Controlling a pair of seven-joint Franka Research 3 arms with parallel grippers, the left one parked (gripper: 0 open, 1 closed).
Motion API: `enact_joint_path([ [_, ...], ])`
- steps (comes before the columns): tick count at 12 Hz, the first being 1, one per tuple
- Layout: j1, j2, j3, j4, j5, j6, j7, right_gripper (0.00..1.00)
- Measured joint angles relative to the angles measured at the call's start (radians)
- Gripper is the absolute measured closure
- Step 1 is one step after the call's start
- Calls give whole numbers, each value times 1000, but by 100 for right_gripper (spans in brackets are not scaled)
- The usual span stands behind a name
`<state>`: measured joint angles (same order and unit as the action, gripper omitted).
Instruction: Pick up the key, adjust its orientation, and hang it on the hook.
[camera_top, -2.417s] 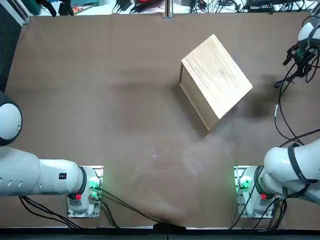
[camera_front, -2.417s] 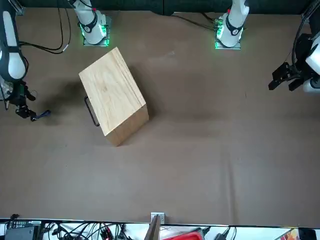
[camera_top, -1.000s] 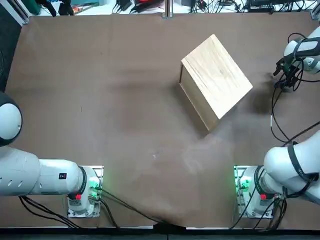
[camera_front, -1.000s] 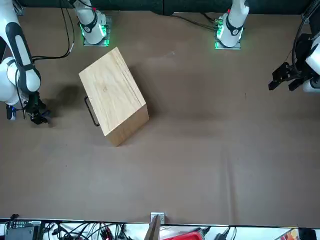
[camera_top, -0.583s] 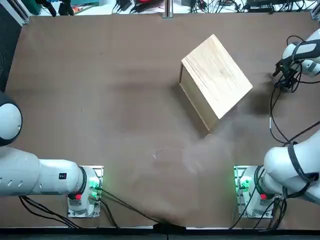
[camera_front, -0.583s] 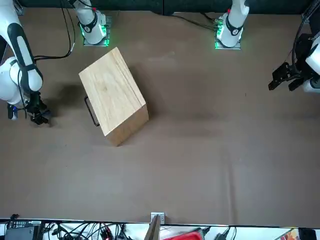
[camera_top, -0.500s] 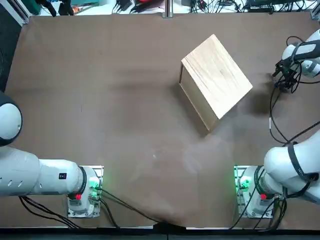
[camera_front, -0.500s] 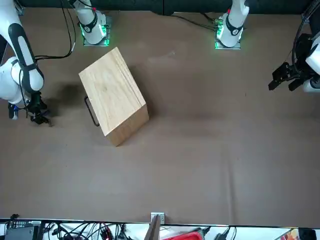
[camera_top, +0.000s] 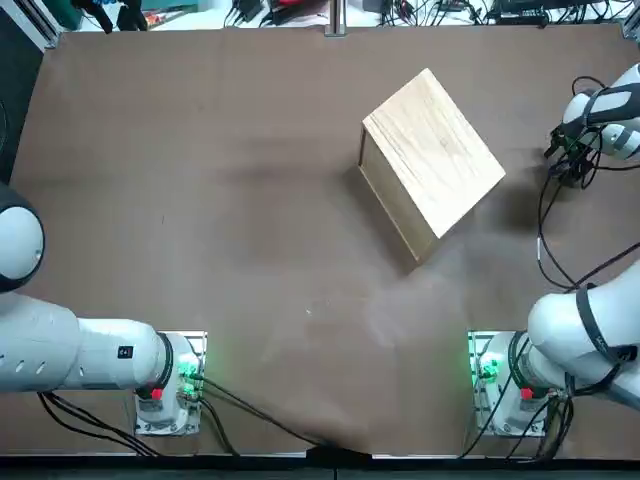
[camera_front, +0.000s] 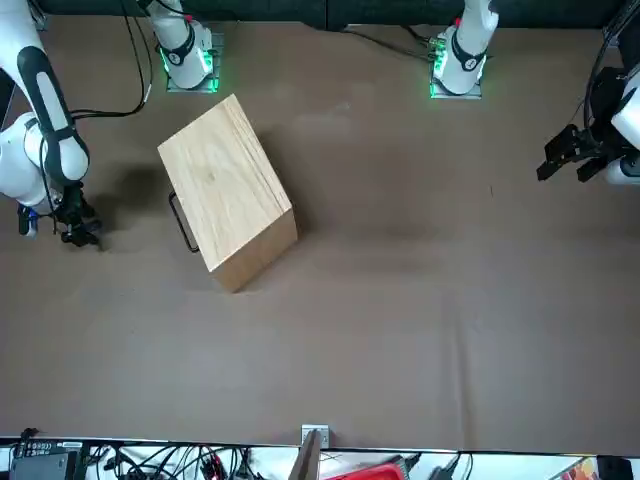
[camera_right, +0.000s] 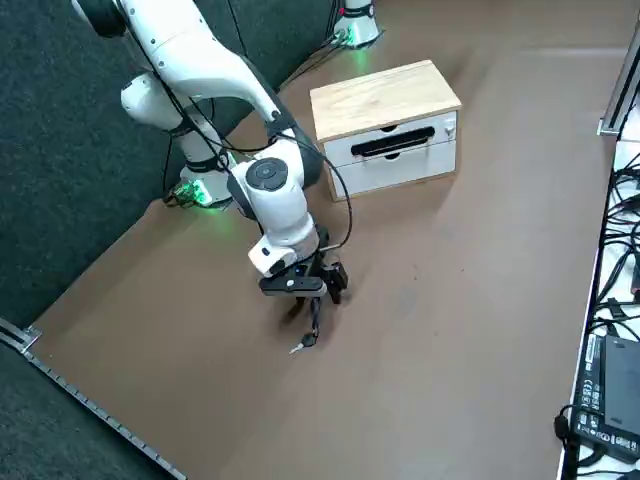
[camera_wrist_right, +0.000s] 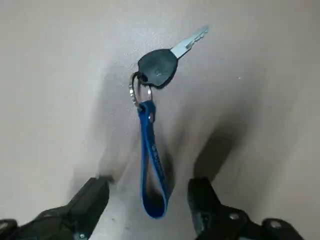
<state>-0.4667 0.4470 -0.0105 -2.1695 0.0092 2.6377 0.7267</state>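
Below the open right hand (camera_wrist_right: 148, 185), on the smooth, matte brown bench (camera_top: 250, 250), lies the key (camera_wrist_right: 159, 67). It has a rounded black plastic head and a thin silver metal blade with notches cut along one edge. A ribbed metal ring (camera_wrist_right: 133, 91) passes through the hole in the head and joins it to a blue strap (camera_wrist_right: 152, 160), folded into a long, narrow teardrop loop. Small pale lettering runs along one side of the strap. The right hand is wide apart: its two dark, blocky fingers, fitted with small round screws, stand on either side of the strap's looped end, with gaps between them and the strap, and nothing is held. Soft dark shadows fall on the bench beside the fingers.

Seen from the robot's right side, the right arm (camera_right: 285, 205) has glossy white, rounded shells with dark grey bands at the joints, and thin black cables (camera_right: 345, 205) curve loosely around it. The black hand points down at the bench, and the key's silver blade shows just beside it.

Near the hand, well toward the middle of the bench, sits a box (camera_right: 385, 125) with straight edges. Its flat top is pale wood with fine grain. Two smooth, whitish drawer fronts are stacked on one face, and a slim black bar handle (camera_right: 393, 142) crosses the upper one.
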Motion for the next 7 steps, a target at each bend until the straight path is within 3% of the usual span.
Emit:
enact_joint_path([
  [2, -8, 0, 0, 0, 0, 0, -4, 20],
  [4, -9, -1, 0, 0, 0, 0, -7, 26],
  [6, -9, -4, 0, 0, 0, 0, -7, 53],
  [7, -9, -7, 0, 0, 0, -1, -8, 57],
])
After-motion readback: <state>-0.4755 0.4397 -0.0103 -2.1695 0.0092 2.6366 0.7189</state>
